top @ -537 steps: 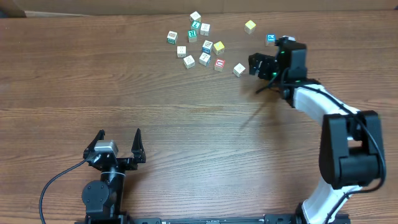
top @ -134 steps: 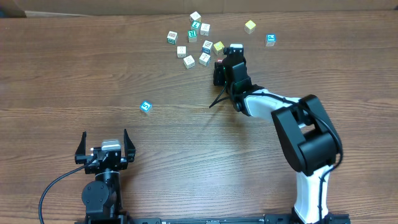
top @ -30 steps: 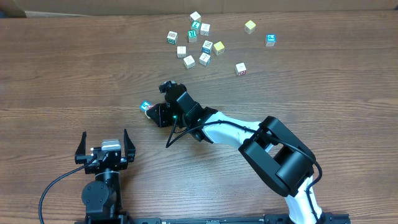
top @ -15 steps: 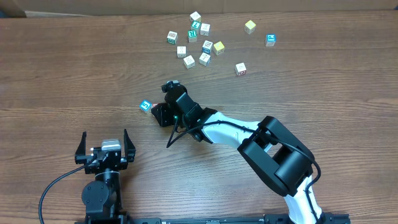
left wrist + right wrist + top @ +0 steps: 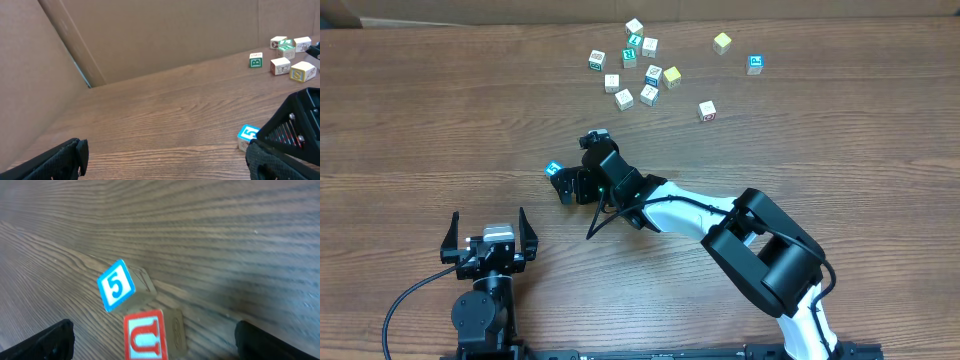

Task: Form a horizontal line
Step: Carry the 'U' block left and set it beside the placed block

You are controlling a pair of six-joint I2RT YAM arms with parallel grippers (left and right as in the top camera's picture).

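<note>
A blue "5" block (image 5: 553, 169) sits on the wooden table left of centre. It also shows in the right wrist view (image 5: 116, 286) and the left wrist view (image 5: 248, 135). A red "U" block (image 5: 146, 336) rests on the table touching its near side, hidden under the gripper in the overhead view. My right gripper (image 5: 568, 184) is open with its fingers wide on either side of the red block (image 5: 155, 347). My left gripper (image 5: 488, 232) is open and empty near the front left (image 5: 165, 165).
A loose cluster of several letter blocks (image 5: 635, 70) lies at the back centre, with a yellow block (image 5: 722, 42), a blue-marked block (image 5: 755, 63) and a red-marked block (image 5: 707, 110) to its right. The right arm (image 5: 690, 215) stretches diagonally across the table's middle.
My right gripper has opened and shifted far to the left. The red block now rests on the table against the blue "5" block. The left arm has not moved.
</note>
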